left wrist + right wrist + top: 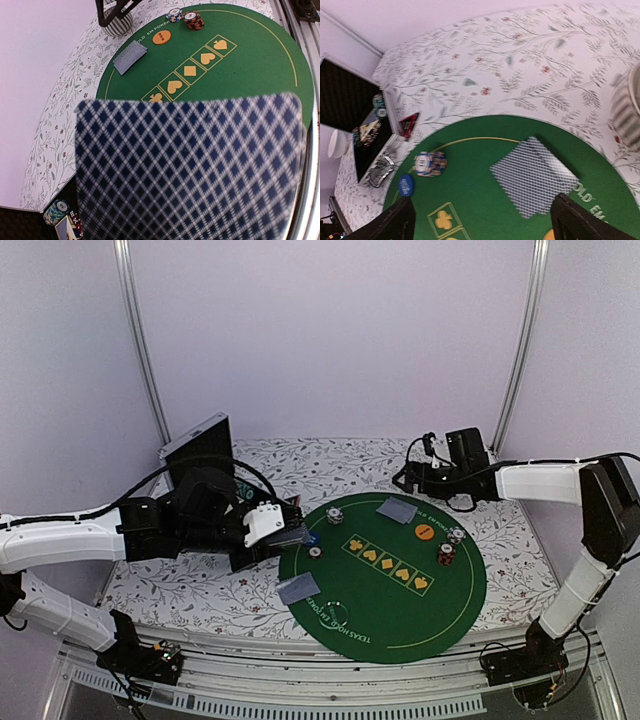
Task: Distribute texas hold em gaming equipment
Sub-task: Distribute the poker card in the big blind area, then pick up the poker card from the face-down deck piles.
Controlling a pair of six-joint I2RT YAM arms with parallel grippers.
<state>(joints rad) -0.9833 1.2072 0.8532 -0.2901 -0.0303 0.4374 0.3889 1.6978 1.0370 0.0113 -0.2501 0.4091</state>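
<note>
My left gripper [300, 536] hangs over the left edge of the green mat [440, 610], shut on a thick deck of blue-backed cards [190, 170] that fills the left wrist view and hides its jaws. One card pile [396, 510] lies at the mat's far side, also in the right wrist view [535, 175]; another [298, 588] lies near left. An orange disc [424, 531], two chip stacks [456, 536] [446, 554], a single stack [315, 552] and a blue disc [406, 185] sit on the mat. My right gripper [418, 480] is open above the far pile, fingers [395, 225] apart and empty.
The open case [200, 455] stands at the back left and holds more chips [56, 212]. A black red-edged triangle [409, 125] lies on the floral cloth beside it. A ribbed grey cup [117, 22] stands beyond the mat's far edge, under the right arm.
</note>
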